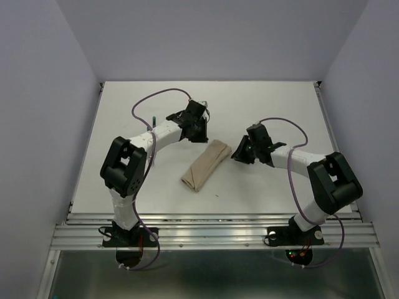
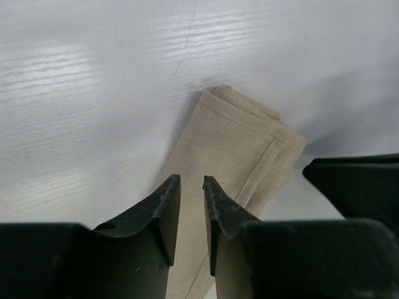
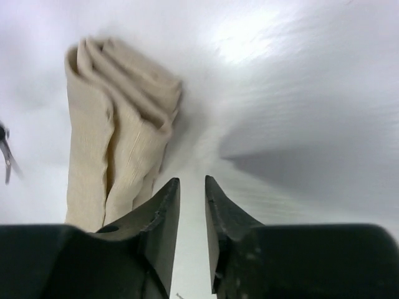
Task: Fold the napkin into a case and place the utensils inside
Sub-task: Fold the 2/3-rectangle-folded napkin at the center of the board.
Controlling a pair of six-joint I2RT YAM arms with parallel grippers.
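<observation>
The napkin [image 1: 206, 165] lies as a narrow folded case, slanting across the middle of the table. My left gripper [image 1: 202, 138] hovers just over its far end. In the left wrist view its jaws [image 2: 192, 179] stand a little apart, the beige cloth [image 2: 237, 143] showing beneath and nothing between them. My right gripper [image 1: 237, 156] sits just right of that same end. Its jaws [image 3: 192, 180] are slightly open over bare table, with the cloth's layered folds [image 3: 106, 124] to their left. Two dark green utensil handles show behind the left arm.
A thin silver piece [image 3: 5, 154] shows blurred at the left edge of the right wrist view. Grey walls close in the white table [image 1: 280, 106] at the back and both sides. Purple cables loop above each arm.
</observation>
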